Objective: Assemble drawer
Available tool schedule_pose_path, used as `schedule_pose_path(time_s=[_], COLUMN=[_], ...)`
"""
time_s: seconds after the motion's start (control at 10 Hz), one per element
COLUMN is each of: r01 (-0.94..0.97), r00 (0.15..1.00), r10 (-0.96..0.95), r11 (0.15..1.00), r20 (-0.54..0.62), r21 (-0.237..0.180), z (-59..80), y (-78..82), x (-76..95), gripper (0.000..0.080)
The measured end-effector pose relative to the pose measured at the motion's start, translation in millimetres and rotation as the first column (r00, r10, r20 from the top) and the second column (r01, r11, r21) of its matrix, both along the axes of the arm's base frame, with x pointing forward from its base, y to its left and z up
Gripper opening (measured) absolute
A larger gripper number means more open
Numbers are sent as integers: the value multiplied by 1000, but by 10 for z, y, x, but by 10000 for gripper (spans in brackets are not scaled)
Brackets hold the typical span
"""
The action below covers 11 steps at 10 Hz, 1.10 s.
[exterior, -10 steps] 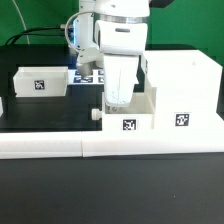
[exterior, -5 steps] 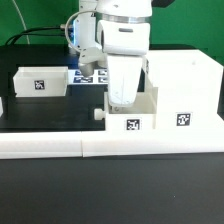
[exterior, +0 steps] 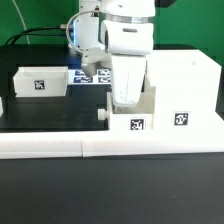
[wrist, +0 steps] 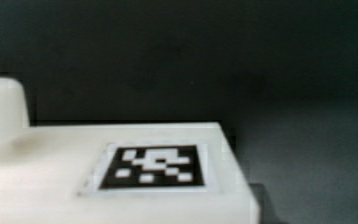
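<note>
White tray (exterior: 135, 121) beside the housing (exterior: 186, 85) hides how far the hand (exterior: 125, 99) is open; second tray (exterior: 40, 82) well apart

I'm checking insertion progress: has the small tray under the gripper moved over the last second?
Yes. The small tray has slid toward the exterior view's right: its front tag is now nearer the fixed tag on the housing.

Black table (exterior: 50, 112): drawer housing (exterior: 192, 85) at exterior view's right edge, knobbed tray (exterior: 137, 122) against it, second tray (exterior: 40, 82) near opposite edge, marker board (exterior: 93, 75) toward far edge, white bar (exterior: 60, 146) across the middle.
</note>
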<state>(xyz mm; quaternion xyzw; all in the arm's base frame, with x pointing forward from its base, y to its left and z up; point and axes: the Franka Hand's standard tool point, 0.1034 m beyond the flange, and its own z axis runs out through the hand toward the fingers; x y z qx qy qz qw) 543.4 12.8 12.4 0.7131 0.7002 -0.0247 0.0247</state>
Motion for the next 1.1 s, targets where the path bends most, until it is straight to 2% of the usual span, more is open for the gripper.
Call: schedule_pose_path(time_s=[0.6, 0.7, 0.9, 1.0, 1.1], r01=[31, 32, 47, 49, 50], r00=[1000, 999, 999, 999, 998], r10=[-31, -32, -47, -49, -50], r11=[1000, 999, 999, 999, 999], r20=[5, 4, 0, -4, -23], r21=[0, -1, -2, -3, -9], z=[2, 5, 43, 84, 180], y=[-3, -2, 10, 29, 44], x=[8, 9, 15, 16, 3], gripper=[42, 260, 560, 560, 630])
